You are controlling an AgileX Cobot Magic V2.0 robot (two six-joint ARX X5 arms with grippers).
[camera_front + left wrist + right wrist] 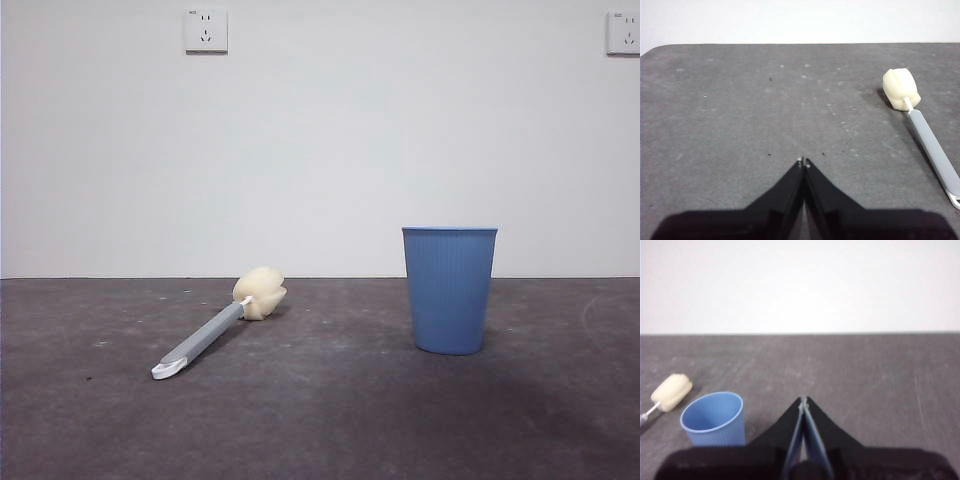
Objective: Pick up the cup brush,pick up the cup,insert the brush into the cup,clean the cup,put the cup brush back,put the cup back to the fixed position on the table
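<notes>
Both jaws pressed together, cup (449, 290) upright and empty, cup brush (225, 323) lying apart on table (330, 420).

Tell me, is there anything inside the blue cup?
The right wrist view looks down into the cup and shows only bare blue wall; its very bottom is out of sight. The cup brush lies apart on the table.

Plain white wall (320, 140) — two white sockets (206, 30) high up.
</notes>
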